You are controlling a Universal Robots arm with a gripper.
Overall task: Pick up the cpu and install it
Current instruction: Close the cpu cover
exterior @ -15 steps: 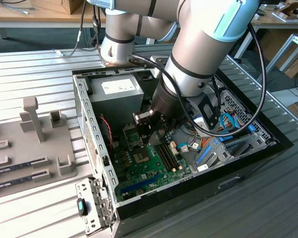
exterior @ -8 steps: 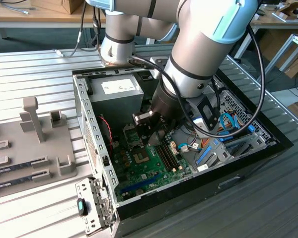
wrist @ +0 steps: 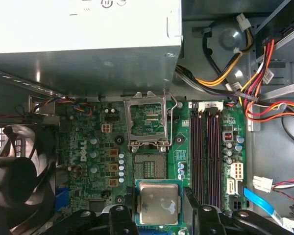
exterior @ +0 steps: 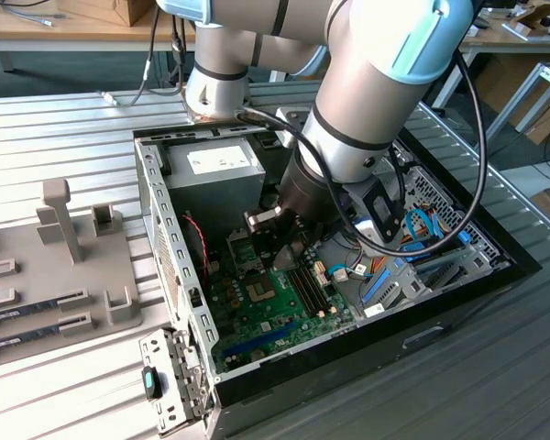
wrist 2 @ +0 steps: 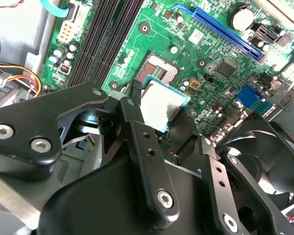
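The cpu is a thin, stiff plate, probably light, with a slick metal top and likely a delicate underside, so its side edges are the place to grip. It is held level in the air roughly above the open socket. The gripper has its jaws closed on two opposite edges of it. The arm leans steeply down into the case, wrist near the socket.
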